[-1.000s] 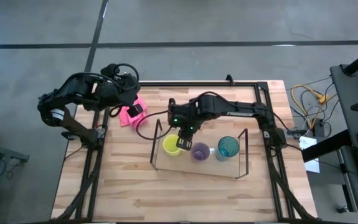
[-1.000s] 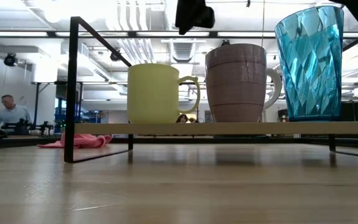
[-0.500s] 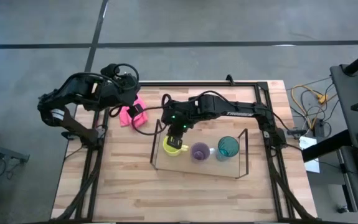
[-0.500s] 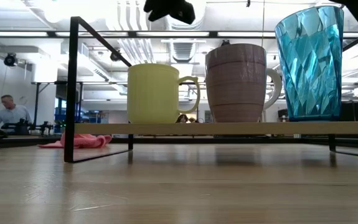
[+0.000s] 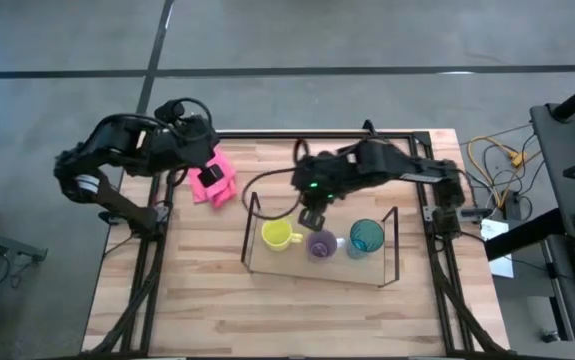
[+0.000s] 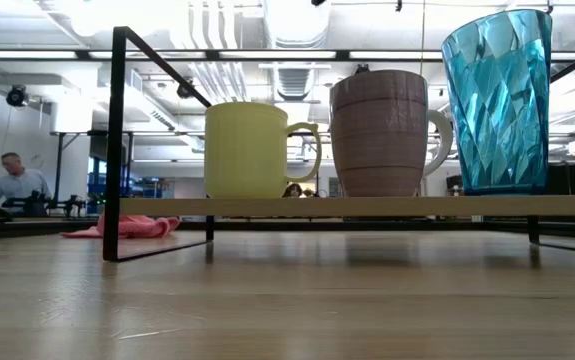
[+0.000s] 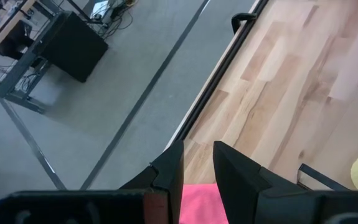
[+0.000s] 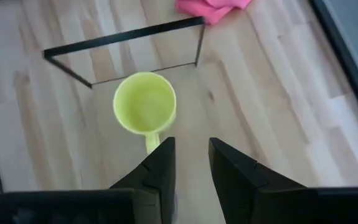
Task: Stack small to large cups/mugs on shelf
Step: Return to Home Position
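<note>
Right gripper [image 5: 312, 217] backed off yellow mug [image 5: 277, 235], gone from low view; jaws slightly parted, empty. Yellow mug, purple mug [image 5: 320, 243] and teal tumbler [image 5: 366, 237] sit in row on shelf [image 6: 417, 206], so you're probably just homing now. Left gripper [image 5: 210, 178] parked over pink cloth [image 6: 127, 228] on wood surface [image 5: 217, 300], jaws look barely parted. Person [image 6: 12, 180] seated far back in room.

Grey concrete floor [image 5: 297, 35] surrounds the wooden table [image 5: 197, 290]; strip lights [image 6: 47, 53] and white ducts [image 6: 207, 60] cross the ceiling.
</note>
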`<state>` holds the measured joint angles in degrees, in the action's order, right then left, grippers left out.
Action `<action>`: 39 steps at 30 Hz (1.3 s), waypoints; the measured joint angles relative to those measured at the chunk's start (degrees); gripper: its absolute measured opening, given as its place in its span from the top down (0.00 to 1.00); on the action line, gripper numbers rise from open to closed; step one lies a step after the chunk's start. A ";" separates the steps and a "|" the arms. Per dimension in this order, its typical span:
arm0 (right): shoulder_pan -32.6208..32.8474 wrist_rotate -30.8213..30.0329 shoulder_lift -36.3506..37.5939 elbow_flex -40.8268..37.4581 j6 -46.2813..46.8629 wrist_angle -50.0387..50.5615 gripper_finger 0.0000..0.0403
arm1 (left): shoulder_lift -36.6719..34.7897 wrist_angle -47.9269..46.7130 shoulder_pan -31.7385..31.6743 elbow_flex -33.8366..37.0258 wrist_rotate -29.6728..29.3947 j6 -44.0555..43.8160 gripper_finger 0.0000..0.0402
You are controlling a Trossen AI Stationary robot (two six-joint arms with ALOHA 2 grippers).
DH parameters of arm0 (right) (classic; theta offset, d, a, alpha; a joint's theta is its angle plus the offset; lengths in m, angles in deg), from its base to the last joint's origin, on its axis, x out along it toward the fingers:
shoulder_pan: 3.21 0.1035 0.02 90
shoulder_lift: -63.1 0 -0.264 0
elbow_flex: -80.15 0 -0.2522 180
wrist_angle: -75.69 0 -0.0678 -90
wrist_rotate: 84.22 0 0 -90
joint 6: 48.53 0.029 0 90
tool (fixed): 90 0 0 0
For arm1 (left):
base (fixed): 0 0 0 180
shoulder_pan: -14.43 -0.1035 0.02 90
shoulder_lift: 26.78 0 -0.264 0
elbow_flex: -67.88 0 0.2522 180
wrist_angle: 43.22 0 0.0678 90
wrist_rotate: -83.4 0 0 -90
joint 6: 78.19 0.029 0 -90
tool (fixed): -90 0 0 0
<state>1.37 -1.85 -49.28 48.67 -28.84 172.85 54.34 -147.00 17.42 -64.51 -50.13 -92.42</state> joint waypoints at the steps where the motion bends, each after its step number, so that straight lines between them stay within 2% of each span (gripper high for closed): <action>1: 0.36 -0.80 1.13 0.00 0.05 0.56 0.77 | -0.25 0.01 0.01 0.00 0.06 -0.24 0.82; 7: 2.80 -5.68 6.63 -0.24 0.39 6.61 0.77 | -3.05 -0.01 0.01 0.00 7.73 -0.04 0.82; 13: 5.31 -7.68 14.19 -3.18 1.44 6.50 0.77 | -8.00 0.00 0.01 0.00 15.50 -0.91 0.82; 19: 6.97 -9.58 23.28 -10.62 5.88 6.63 0.77 | -13.82 -0.02 0.03 0.00 15.85 -7.36 0.82; 30: 9.15 -13.36 40.24 -28.59 10.80 2.43 0.77 | -20.64 0.08 0.03 0.55 15.71 -6.31 0.82; 35: 9.18 -14.50 47.57 -37.86 10.93 -4.19 0.77 | -24.52 0.12 0.03 3.95 15.24 -6.37 0.82; 39: 9.18 -14.52 53.56 -45.67 10.92 -9.71 0.77 | -29.16 3.37 0.01 10.11 14.34 -6.18 0.82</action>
<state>10.55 -16.37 4.28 3.01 -17.92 163.14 25.18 -143.63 17.43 -54.41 -35.79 -98.60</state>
